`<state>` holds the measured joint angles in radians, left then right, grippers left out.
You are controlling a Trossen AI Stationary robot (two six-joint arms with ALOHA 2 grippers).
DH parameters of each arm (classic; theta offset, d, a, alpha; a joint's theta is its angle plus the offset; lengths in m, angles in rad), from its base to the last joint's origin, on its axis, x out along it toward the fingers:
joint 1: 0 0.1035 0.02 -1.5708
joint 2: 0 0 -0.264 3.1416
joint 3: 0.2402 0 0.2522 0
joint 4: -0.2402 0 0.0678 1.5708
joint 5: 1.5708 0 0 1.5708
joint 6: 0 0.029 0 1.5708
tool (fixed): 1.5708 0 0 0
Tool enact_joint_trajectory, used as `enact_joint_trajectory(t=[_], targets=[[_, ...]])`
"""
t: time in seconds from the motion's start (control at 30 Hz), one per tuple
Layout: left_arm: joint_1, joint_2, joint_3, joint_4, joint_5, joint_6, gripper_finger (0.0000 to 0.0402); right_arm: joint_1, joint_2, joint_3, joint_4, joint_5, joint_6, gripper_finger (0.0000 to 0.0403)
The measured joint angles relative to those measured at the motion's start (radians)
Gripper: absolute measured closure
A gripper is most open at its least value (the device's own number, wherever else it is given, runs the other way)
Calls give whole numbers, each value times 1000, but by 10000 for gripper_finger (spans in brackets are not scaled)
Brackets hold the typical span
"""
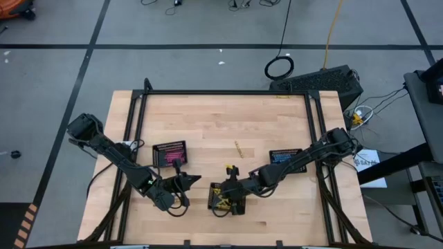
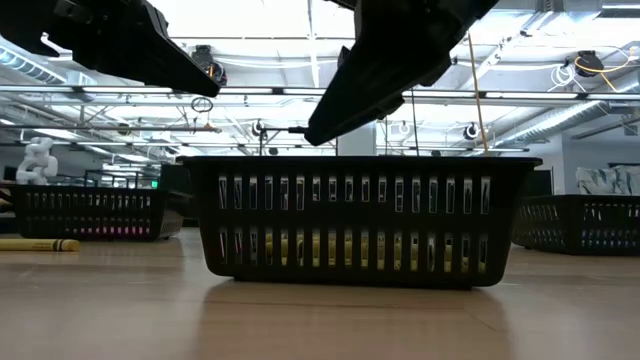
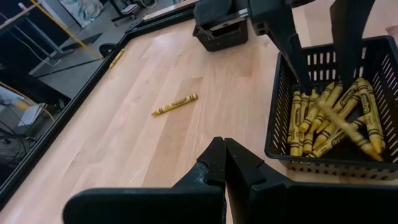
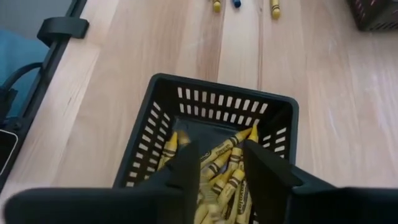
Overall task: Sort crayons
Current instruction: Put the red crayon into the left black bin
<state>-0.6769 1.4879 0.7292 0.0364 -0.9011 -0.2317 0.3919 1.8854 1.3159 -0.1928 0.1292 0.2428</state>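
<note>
Several yellow crayons [image 3: 329, 121] lie heaped in a black mesh tray [image 1: 216, 203] near the table's front edge. My right gripper [image 4: 221, 149] stands open over this heap, fingers above the tray's rim, with nothing between them. One yellow crayon [image 3: 175, 104] lies flat on the bare wood farther back. My left gripper [image 3: 224, 155] hovers shut and empty just left of the tray [image 1: 196, 180]. The ends of three more crayons [image 4: 236, 4] show on the wood beyond the tray. My right gripper's fingertips [image 3: 305, 84] hang above the crayon heap in the tray. They do not touch the crayons. No crayon sits between the fingers.
A tray holding pink crayons [image 1: 169, 153] stands at the back left, and one holding blue crayons [image 1: 284, 157] at the back right. A black frame [image 1: 225, 92] runs around the tabletop. Bare wood lies between the trays.
</note>
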Motion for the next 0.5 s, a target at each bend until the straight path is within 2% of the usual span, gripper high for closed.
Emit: enact_joint_trajectory(t=[0.1, 0.37, 0.5], targets=[[0, 0, 0, 0, 0, 0, 402, 20, 0, 0, 5, 25, -10, 277], [-1, 0, 0, 7, 11, 0, 402, 136, 8, -65, 389, 308, -137, 291], [-30, -1, 20, -9, 29, 4, 402, 184, 8, -66, 469, 472, -221, 299]])
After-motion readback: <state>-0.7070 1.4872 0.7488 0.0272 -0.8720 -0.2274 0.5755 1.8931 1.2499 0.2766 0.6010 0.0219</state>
